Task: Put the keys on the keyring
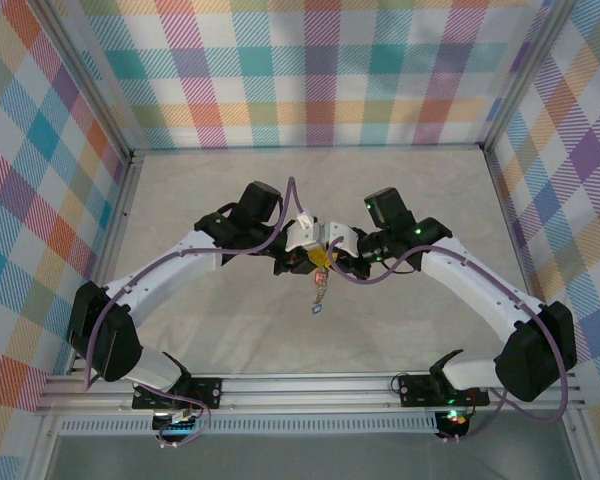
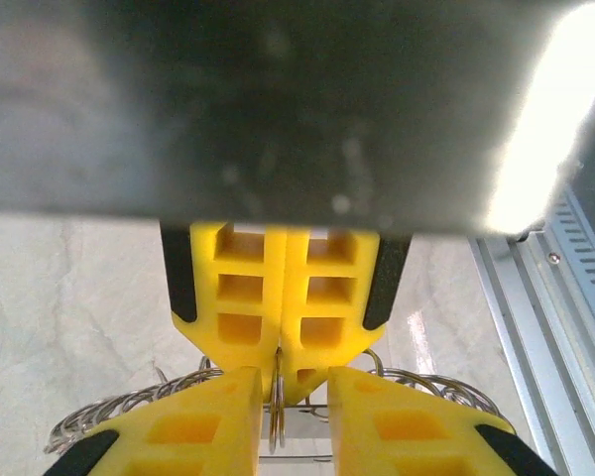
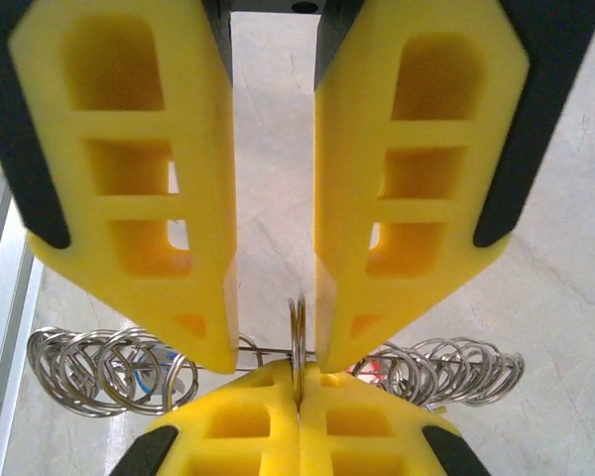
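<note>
My two grippers meet tip to tip above the middle of the table. The right gripper (image 3: 297, 385) is shut on the keyring (image 3: 297, 325), a thin silver ring seen edge-on that stands up out of its yellow tips. The left gripper (image 2: 290, 387) is open, its fingers either side of the same keyring (image 2: 276, 412) with a gap on both sides. Small silver loops (image 3: 109, 369) fan out left and right on a thin wire. A blue tag (image 3: 137, 385) and a red tag (image 3: 379, 371) of the keys peek through them. The keys (image 1: 320, 292) dangle below both grippers in the top view.
Beige marbled table top (image 1: 310, 190) lies under the arms, closed in by plaid walls on three sides. An aluminium rail (image 1: 310, 385) with both arm bases runs along the near edge.
</note>
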